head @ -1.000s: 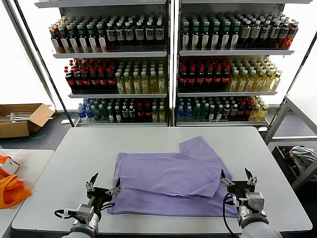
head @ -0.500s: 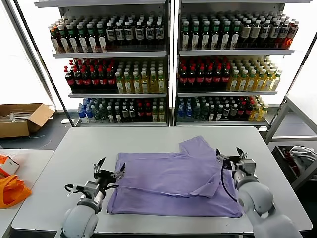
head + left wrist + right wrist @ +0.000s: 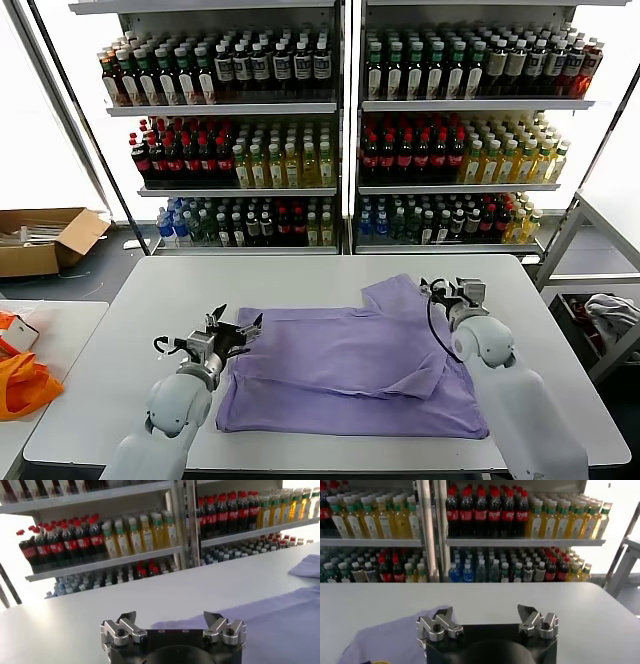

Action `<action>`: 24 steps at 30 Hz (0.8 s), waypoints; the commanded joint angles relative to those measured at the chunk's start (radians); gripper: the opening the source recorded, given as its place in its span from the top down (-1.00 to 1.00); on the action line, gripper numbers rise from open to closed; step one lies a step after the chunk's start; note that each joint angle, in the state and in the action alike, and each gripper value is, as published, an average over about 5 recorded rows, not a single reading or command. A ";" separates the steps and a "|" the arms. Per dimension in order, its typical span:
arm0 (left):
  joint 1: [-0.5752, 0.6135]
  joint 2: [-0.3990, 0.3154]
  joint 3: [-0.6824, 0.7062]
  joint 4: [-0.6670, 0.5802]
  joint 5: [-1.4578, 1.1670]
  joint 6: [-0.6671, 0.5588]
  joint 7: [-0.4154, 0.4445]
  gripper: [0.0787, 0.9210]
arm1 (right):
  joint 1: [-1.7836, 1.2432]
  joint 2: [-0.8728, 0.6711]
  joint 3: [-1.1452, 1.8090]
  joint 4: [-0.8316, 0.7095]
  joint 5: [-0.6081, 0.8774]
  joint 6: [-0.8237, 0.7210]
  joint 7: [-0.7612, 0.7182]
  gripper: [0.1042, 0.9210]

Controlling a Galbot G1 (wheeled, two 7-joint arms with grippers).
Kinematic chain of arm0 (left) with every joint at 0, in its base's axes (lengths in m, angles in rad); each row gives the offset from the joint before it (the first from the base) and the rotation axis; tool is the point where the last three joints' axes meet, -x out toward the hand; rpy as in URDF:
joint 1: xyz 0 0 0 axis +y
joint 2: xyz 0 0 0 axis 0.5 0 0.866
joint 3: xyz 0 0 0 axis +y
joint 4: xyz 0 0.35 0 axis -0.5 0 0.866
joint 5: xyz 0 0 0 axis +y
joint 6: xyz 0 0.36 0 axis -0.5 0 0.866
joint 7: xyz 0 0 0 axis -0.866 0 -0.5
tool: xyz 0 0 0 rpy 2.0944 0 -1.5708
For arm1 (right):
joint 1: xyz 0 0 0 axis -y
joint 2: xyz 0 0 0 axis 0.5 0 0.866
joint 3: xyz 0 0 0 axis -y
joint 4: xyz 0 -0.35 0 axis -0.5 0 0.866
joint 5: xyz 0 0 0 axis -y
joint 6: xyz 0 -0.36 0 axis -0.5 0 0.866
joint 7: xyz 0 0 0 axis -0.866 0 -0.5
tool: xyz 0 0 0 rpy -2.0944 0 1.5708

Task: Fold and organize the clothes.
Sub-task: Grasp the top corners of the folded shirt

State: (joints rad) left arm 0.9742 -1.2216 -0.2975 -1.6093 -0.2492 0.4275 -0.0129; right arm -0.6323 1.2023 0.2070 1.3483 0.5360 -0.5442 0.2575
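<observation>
The clothes are one lavender T-shirt (image 3: 350,365), lying partly folded on the grey table (image 3: 300,275), one sleeve pointing to the far right. My left gripper (image 3: 232,326) hovers open at the shirt's far-left corner, nothing between its fingers. In the left wrist view the same open gripper (image 3: 170,616) has the shirt's edge (image 3: 280,625) just beyond it. My right gripper (image 3: 451,288) stands open beside the far-right sleeve. The right wrist view shows that gripper (image 3: 485,611) open and empty, with a bit of the shirt (image 3: 390,640) by one finger.
Shelves of bottles (image 3: 340,130) fill the wall behind the table. A cardboard box (image 3: 45,240) sits on the floor at far left. An orange bag (image 3: 25,385) lies on a side table at left. A metal frame with a grey-white bundle (image 3: 610,315) stands at right.
Both arms have reached forward from the table's near edge: the left gripper to the shirt's left edge, the right to the far-right sleeve. Both stayed open; the shirt has not moved.
</observation>
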 commanded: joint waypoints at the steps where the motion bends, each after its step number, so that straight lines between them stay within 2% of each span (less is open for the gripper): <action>1: -0.118 -0.025 0.038 0.153 -0.026 0.011 0.003 -0.77 | 0.149 0.071 -0.050 -0.181 -0.016 0.001 -0.016 -0.76; 11: -0.113 -0.027 0.027 0.151 -0.030 0.012 0.000 -0.77 | 0.176 0.131 -0.048 -0.287 -0.041 0.013 -0.023 -0.76; 24: -0.073 -0.024 0.020 0.107 -0.043 0.018 -0.002 -0.77 | 0.126 0.140 -0.043 -0.243 -0.047 0.005 -0.012 -0.76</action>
State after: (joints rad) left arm 0.8996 -1.2421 -0.2812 -1.5015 -0.2867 0.4446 -0.0158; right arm -0.5081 1.3231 0.1682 1.1266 0.4940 -0.5386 0.2470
